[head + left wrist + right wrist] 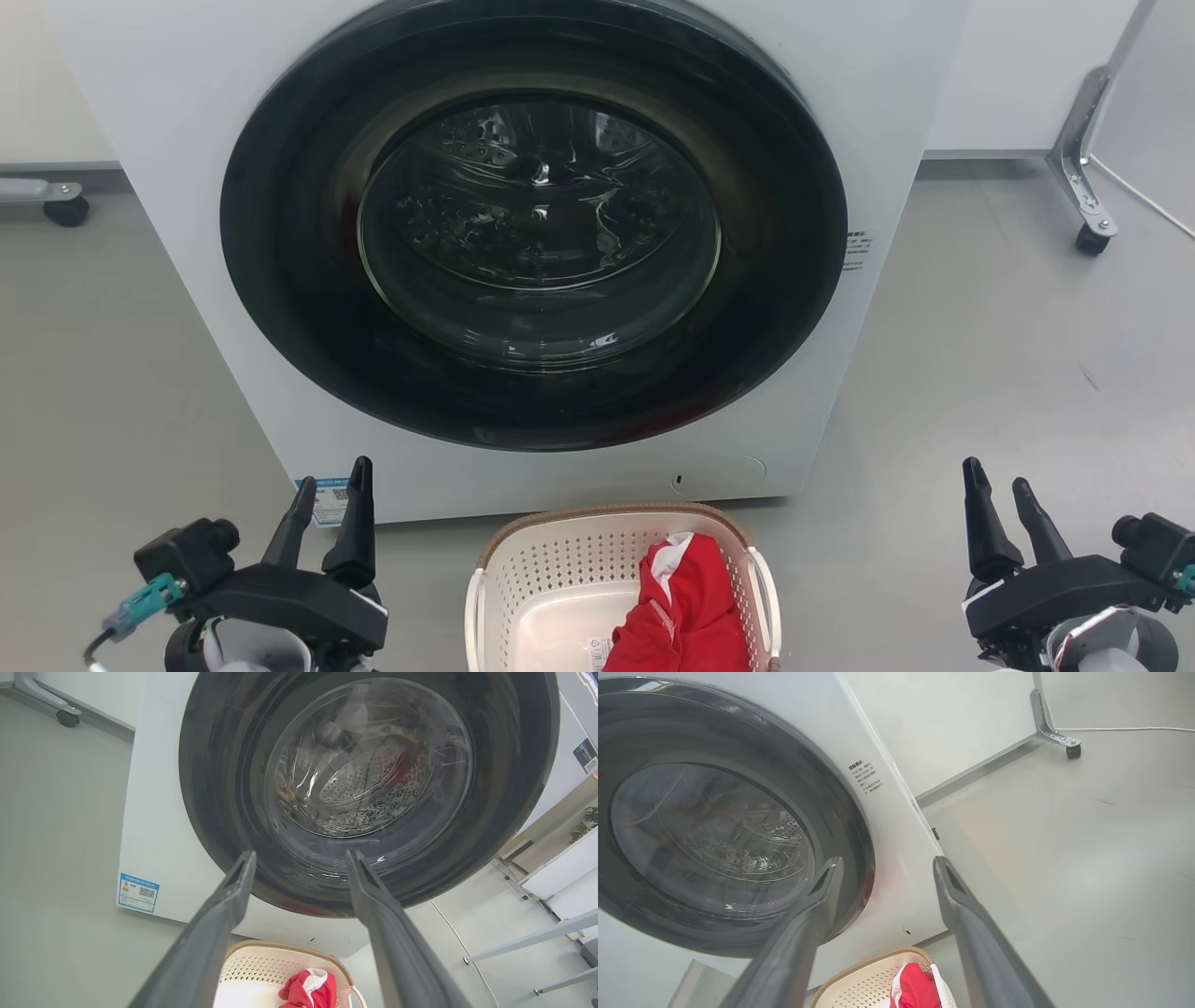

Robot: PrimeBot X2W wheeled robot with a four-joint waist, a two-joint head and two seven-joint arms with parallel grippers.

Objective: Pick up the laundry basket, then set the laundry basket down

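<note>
Holding my left gripper (334, 476) and right gripper (995, 474) low, fingers apart, both empty | laundry basket (551, 569) on floor (980, 355) between them, before washing machine (168, 112) | red garment (686, 607) inside

The laundry basket (560, 560) was perforated matt plastic holding red cloth (686, 607); the washing machine door (537, 224) was glossy glass
</note>
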